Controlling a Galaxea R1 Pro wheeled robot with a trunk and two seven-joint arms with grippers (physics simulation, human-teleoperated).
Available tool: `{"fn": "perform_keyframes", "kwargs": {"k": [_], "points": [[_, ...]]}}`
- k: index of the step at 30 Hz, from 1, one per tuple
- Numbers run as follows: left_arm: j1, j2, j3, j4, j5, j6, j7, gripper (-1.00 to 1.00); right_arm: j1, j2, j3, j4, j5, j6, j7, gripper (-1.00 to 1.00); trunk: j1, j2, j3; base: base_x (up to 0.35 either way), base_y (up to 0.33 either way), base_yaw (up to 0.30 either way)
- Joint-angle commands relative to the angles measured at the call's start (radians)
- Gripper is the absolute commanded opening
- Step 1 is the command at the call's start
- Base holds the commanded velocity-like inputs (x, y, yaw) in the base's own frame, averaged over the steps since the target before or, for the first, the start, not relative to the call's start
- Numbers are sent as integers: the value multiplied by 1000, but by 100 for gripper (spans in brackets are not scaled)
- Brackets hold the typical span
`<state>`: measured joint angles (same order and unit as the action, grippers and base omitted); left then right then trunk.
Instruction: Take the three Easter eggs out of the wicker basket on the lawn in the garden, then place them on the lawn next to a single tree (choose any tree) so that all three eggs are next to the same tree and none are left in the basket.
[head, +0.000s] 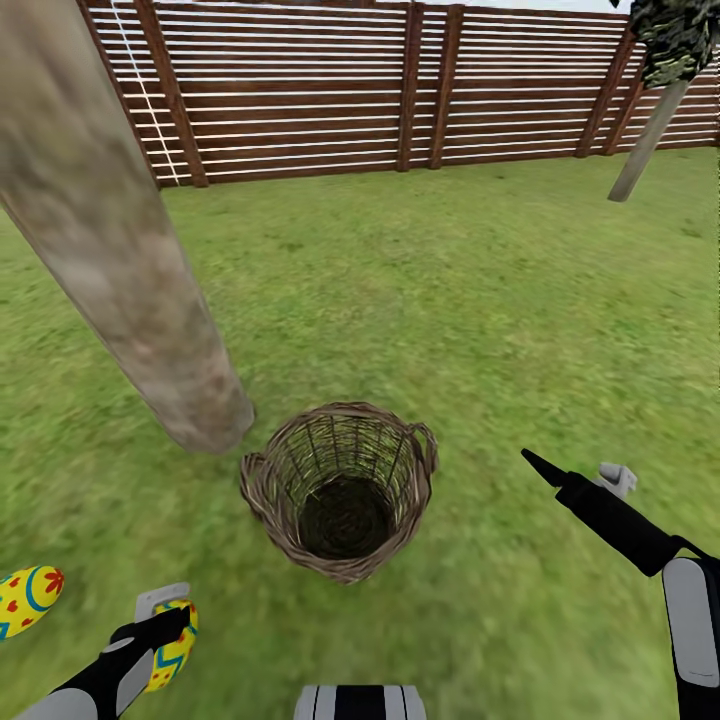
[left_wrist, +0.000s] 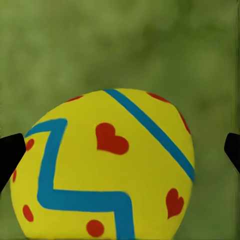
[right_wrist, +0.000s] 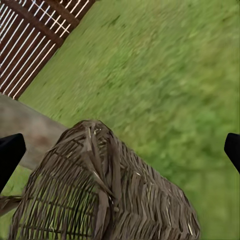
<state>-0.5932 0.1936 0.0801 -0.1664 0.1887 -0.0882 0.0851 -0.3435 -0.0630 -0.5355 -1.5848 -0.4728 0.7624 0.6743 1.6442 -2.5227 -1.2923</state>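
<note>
My left gripper (head: 168, 622): near edge of the head view; its fingers are spread wide, an egg between them with a gap on the right side only, and I can't tell whether the egg lies on the grass.
Egg at my left gripper (left_wrist: 102, 167): yellow, red hearts, blue zigzag and stripe, over the lawn (head: 480, 300).
Second egg (head: 28, 598): on the grass at the left edge, near the first egg.
My right gripper (head: 578, 475): low on the right, fingers wide apart, holding nothing.
Wicker basket (head: 342, 488): upright on the lawn between my arms; no egg shows inside.
Tree (head: 110, 240): thick trunk, its base just beside the basket.
Fence (head: 400, 85): brown slats along the lawn's far edge.
</note>
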Motion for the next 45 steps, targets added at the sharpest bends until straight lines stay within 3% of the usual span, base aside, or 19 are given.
{"fn": "perform_keyframes", "kwargs": {"k": [1,45], "points": [[0,0,4,1,5,-3,-1,100,-1,0,-1,0,-2,6,2,100,-1,0,3,0,0,0],[0,0,4,1,5,-2,0,100,-1,-1,-6,2,-3,6,2,100,-20,10,173,0,0,0]]}}
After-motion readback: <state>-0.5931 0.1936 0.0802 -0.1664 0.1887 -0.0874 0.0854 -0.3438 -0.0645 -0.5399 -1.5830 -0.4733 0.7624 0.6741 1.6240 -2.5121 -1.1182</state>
